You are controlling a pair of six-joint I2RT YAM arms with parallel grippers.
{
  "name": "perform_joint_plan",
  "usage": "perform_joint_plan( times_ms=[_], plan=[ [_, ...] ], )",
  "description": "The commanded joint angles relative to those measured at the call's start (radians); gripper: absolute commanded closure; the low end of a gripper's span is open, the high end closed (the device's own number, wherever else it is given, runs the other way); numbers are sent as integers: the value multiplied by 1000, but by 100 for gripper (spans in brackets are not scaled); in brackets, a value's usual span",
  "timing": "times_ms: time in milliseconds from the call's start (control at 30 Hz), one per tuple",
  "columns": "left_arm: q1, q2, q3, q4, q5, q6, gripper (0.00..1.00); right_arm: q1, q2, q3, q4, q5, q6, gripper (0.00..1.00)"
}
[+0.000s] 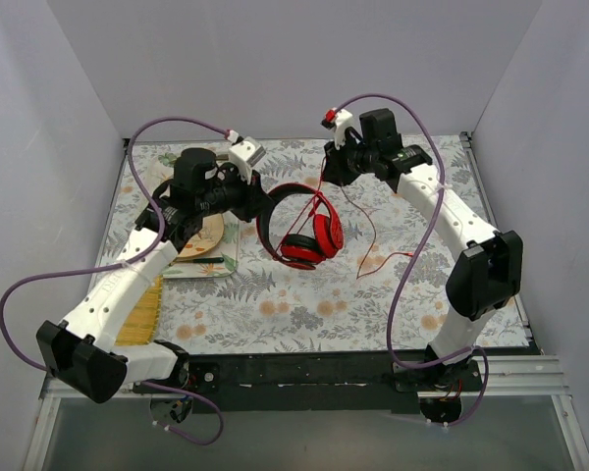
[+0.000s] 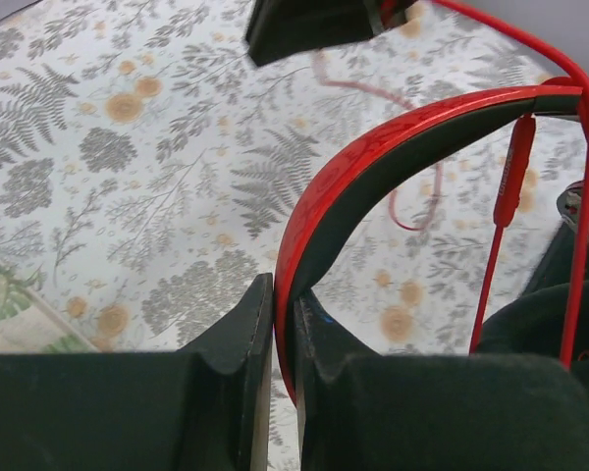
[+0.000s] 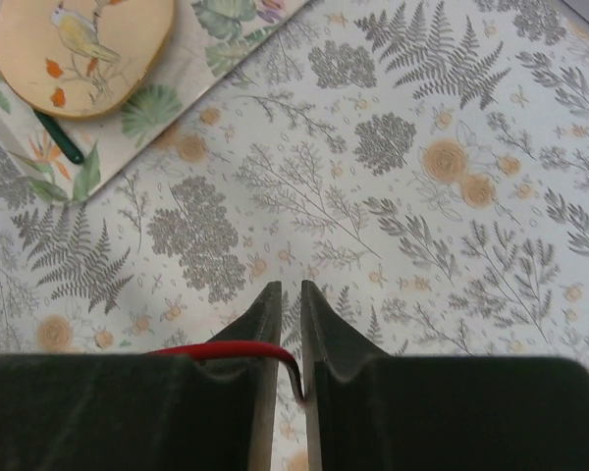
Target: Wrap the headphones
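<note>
Headphones (image 1: 309,228): held just to the right of the plate (image 1: 208,235), with the headband (image 2: 373,157) on top and the two round earcups (image 1: 324,232) below it.
Left gripper (image 2: 283,294): clamped on the headband, one finger on each side of the red band, at the end nearer to the plate.
Right gripper (image 3: 285,294): pinched on the thin red cable (image 3: 216,348), beyond the headphones as seen from the plate.
Cable slack: laid in loops on the flowered tablecloth (image 1: 275,304), on the side of the headphones away from the plate.
Plate: set on a leaf-printed placemat (image 3: 191,59).
</note>
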Motion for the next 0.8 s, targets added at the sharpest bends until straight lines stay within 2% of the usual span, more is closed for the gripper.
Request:
perform_joint_plan(
  times_ms=[0,200,333,433,767],
  plan=[
    [-6,-34,176,-29,167,-125,100,-25,-80,-164,286,-158,67,78],
    [-6,4,323,-30,112,-161,100,-14,-140,-400,562,-206,182,76],
    [-6,30,417,-26,26,-184,100,-11,-148,-506,653,-191,220,72],
    [-6,52,483,-26,-40,-201,100,-10,-136,-561,706,-197,255,66],
    [40,84,569,-10,-229,-327,100,15,-122,-721,783,-144,297,67]
  ],
)
